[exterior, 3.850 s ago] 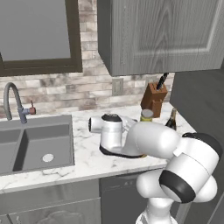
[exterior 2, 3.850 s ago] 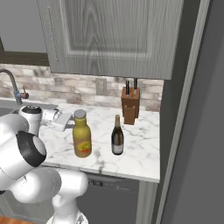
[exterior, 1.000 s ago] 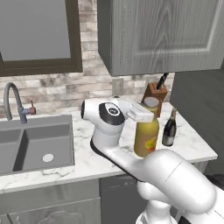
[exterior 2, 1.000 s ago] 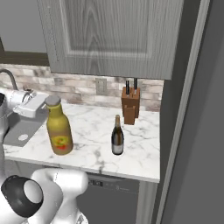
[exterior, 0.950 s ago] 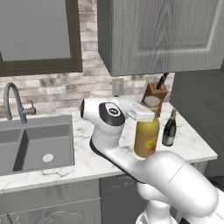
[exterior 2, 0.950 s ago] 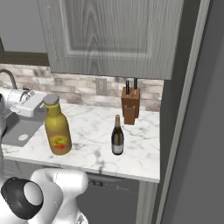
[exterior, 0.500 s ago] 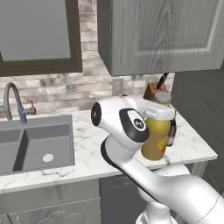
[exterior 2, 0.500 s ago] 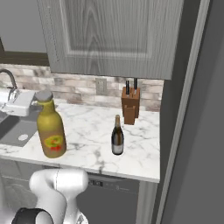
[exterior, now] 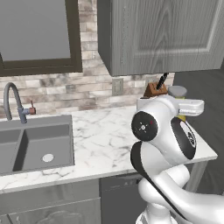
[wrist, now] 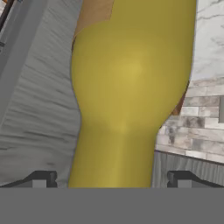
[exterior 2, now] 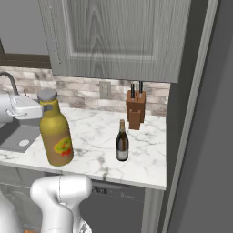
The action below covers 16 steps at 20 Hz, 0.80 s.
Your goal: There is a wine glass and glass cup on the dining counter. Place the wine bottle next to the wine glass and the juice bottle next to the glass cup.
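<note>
My gripper (exterior 2: 42,109) is shut on the neck of the juice bottle (exterior 2: 55,136), a stout yellow-orange bottle with a pale cap and a red-and-yellow label, held upright in the air near the counter's front edge. In the hand view the juice bottle (wrist: 131,83) stands between my fingertips (wrist: 41,179). In the left base view its cap (exterior: 177,91) shows above my gripper (exterior: 187,106). The dark wine bottle (exterior 2: 121,142) stands on the marble counter to the right of it. The wine glass, the glass cup and the dining counter are out of view.
A wooden knife block (exterior 2: 135,109) stands against the brick wall behind the wine bottle. A grey sink (exterior: 33,144) with a curved tap (exterior: 13,100) lies at the left. Grey upper cabinets (exterior 2: 118,41) hang overhead. A tall dark panel (exterior 2: 200,136) closes the right.
The juice bottle has come up off the counter in my gripper. The arm has swung it away from the wine bottle, leftward and nearer in the right base view.
</note>
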{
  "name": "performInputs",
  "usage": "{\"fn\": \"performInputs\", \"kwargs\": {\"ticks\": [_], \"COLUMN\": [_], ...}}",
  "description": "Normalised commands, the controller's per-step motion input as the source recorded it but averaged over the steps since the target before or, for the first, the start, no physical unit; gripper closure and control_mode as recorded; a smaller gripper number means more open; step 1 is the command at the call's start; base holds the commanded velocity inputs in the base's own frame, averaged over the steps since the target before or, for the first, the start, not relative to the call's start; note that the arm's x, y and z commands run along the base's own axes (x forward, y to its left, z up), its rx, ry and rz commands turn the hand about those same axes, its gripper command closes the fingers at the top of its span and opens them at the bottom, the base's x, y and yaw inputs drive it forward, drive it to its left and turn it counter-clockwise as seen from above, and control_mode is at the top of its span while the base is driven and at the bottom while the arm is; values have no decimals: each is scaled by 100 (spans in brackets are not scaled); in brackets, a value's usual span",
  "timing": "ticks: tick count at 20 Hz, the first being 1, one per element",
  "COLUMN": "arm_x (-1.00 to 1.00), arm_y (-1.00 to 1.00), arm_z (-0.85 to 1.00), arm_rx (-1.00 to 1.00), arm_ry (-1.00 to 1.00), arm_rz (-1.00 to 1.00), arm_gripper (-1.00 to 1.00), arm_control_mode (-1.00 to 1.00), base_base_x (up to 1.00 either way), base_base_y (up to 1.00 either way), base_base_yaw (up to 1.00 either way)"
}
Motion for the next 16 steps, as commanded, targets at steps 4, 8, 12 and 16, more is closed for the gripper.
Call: {"fn": "performInputs", "kwargs": {"ticks": [4,8,12,16], "arm_x": [0,16,26,1], "arm_y": [0,8,19,23], "arm_z": [1,9,12,3], "arm_rx": [0,0,0,0], "arm_ry": [18,24,25,15], "arm_rz": [19,2,0,0], "arm_gripper": [100,100,100,100], "arm_control_mode": [-100,-100,-100,-100], "base_base_x": [0,0,0,0], "base_base_y": [0,0,0,0], "base_base_yaw": [0,0,0,0]}}
